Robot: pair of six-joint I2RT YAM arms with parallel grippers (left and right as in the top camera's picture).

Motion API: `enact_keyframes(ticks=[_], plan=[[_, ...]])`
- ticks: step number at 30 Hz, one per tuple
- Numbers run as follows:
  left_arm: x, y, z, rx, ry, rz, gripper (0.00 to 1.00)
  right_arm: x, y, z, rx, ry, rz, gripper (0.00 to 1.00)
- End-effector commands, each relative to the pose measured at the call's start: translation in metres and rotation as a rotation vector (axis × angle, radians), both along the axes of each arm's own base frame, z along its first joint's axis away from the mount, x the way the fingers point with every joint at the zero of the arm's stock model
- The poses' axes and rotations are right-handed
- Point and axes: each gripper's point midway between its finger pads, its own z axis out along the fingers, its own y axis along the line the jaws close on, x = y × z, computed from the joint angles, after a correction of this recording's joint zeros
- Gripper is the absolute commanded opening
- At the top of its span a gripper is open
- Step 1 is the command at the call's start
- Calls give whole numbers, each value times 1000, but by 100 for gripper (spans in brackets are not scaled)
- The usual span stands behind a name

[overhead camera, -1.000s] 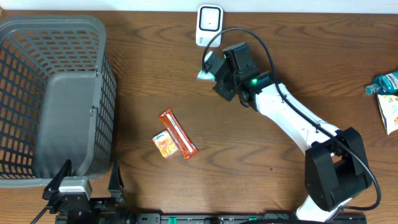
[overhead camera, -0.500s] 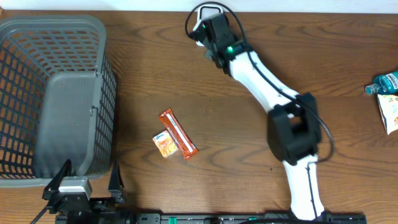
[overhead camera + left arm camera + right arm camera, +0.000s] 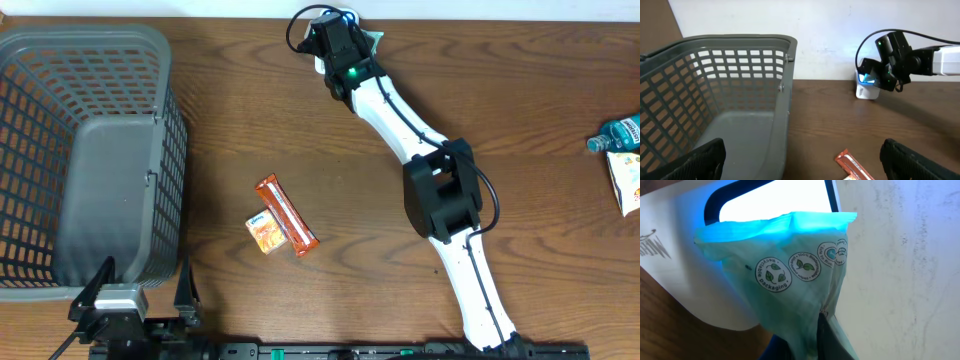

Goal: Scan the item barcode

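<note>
The brown wooden surface carries everything, and the white barcode scanner stands at its far edge against the wall, its window lit bright. The large grey plastic basket sits well to the left of the scanner. The right arm stretches across the surface up to the scanner, and the right gripper is clenched on a pale green packet, pinching its lower end. The packet is held up directly in front of the scanner's window; its top seam glows blue in the light, and round green packaging logos face the wrist camera. The left gripper hangs released, jaws wide and holding nothing, well away from the scanner at the near edge beside the basket. An orange-brown snack bar lies flat well in front of the scanner, with a small orange packet touching its left side. Far to the right of the scanner, at the frame's edge, are a blue bottle and a carton.
</note>
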Motion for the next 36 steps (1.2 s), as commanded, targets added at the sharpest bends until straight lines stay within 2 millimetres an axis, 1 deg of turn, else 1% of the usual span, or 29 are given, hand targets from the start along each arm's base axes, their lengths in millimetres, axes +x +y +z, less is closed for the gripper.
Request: enact_keyframes(ticks=[1,3,5,7,9,10,13,15,16,18,19,20,21,22,25,27,31,32,34,35,36], plan=[[-2,1,3,-5,-12,5,98,8,-7,17,5,-44,-27,1],[-2,1,3,-5,-12,5,98,7,-10,20,33,-59,-65,1],[-2,1,3,-5,-12,5,98,3,-17,25,59,-53,-110,1],[-2,1,3,-5,-12,5,98,-2,-30,34,89,-39,-152,1],[-2,1,3,-5,-12,5,98,-8,-50,47,122,-23,-212,1],[-2,1,3,-5,-12,5,98,-12,-61,52,136,-13,-245,1],[-2,1,3,-5,-12,5,98,-23,-110,69,193,6,-380,1],[-2,1,3,-5,-12,5,98,-28,-150,75,227,12,-485,1],[-2,1,3,-5,-12,5,98,-31,-172,75,242,16,-540,1],[-2,1,3,-5,-12,5,98,-38,-217,69,253,35,-646,1],[-2,1,3,-5,-12,5,98,-41,-237,67,257,41,-691,1],[-2,1,3,-5,-12,5,98,-45,-265,59,266,47,-757,1],[-2,1,3,-5,-12,5,98,-49,-284,54,277,48,-802,1],[-2,1,3,-5,-12,5,98,-55,-309,47,287,55,-855,1],[-2,1,3,-5,-12,5,98,-72,-367,26,321,59,-989,1],[-2,1,3,-5,-12,5,98,-88,-407,10,349,59,-1080,1],[-2,1,3,-5,-12,5,98,-116,-457,-13,406,69,-1206,1],[-2,1,3,-5,-12,5,98,-121,-466,-17,434,73,-1231,1],[-2,1,3,-5,-12,5,98,-129,-478,-25,491,82,-1264,3],[-2,1,3,-5,-12,5,98,-133,-483,-26,518,79,-1283,9],[-2,1,3,-5,-12,5,98,-136,-489,-27,545,63,-1316,18]])
